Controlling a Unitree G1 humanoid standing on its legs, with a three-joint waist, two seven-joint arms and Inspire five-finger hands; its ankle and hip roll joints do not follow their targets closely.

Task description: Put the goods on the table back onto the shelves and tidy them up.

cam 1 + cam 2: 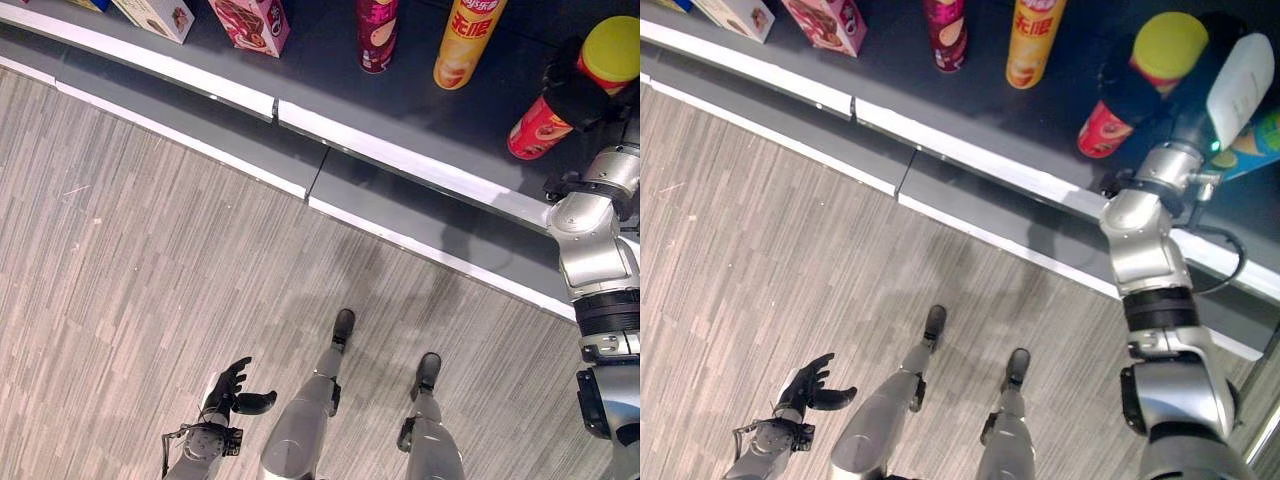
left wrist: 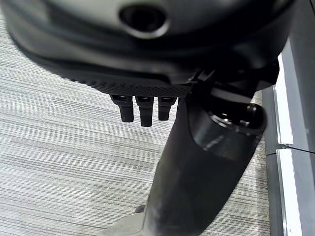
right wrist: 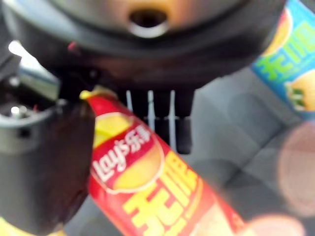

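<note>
Head views: the right hand [image 1: 572, 95] is wrapped round a red crisp tube with a yellow lid [image 1: 560, 100], tilted over the dark shelf [image 1: 330, 90]. The left hand [image 1: 232, 392] hangs relaxed, fingers loose, above the floor. Right wrist view: fingers [image 3: 157, 110] grip mid-body. The tube likely handles light, stiff, smooth and dentable; mid-body suits.

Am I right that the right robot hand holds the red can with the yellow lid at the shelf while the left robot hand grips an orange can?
Not quite. The right robot hand does hold the red can at the shelf, but the left robot hand hangs open over the floor, holding nothing; the left eye view shows it.
</note>
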